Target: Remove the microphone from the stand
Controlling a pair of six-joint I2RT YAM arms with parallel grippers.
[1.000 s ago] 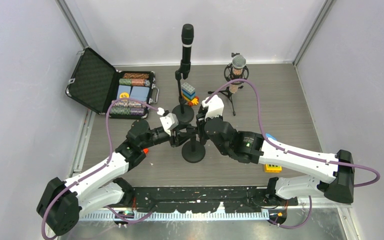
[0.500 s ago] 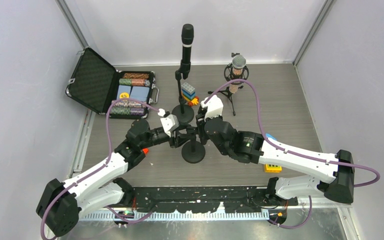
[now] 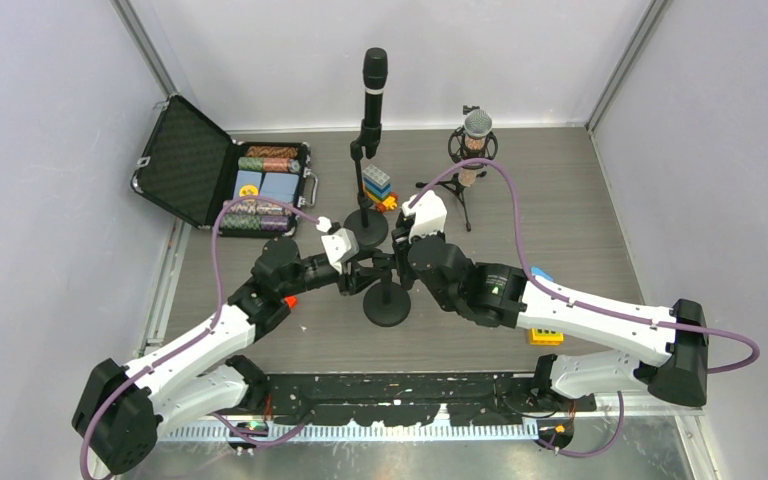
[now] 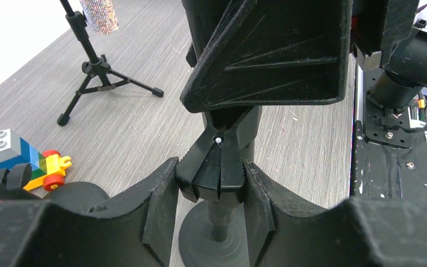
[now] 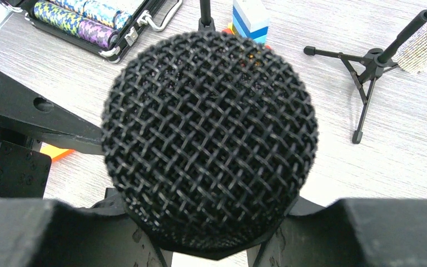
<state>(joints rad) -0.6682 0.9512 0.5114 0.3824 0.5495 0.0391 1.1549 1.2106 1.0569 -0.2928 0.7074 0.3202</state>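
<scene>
The microphone (image 5: pixel 208 139) was black, with a round woven-mesh head that filled most of the right wrist view. It stood upright on the short stand (image 3: pixel 388 305) at the middle of the table (image 3: pixel 580 220), directly between the two wrists.

From the left, the left gripper (image 3: pixel 363 272) had its fingers (image 4: pixel 161 206) narrowed onto the stand's black clip (image 4: pixel 218 178), one pressed against each side, above the round base. From the right, the right gripper (image 3: pixel 398 262) was closed around the microphone's body just below the head, with its fingers (image 5: pixel 367 233) flanking it.

An open case (image 3: pixel 185 160) of chips lay well apart to the left. Behind the stand we saw a tall microphone (image 3: pixel 374 75) and toy blocks (image 3: pixel 377 183) near it. Farther right stood a glittery tripod microphone (image 3: pixel 476 128), apart from both arms. Bare wood showed to the right.
</scene>
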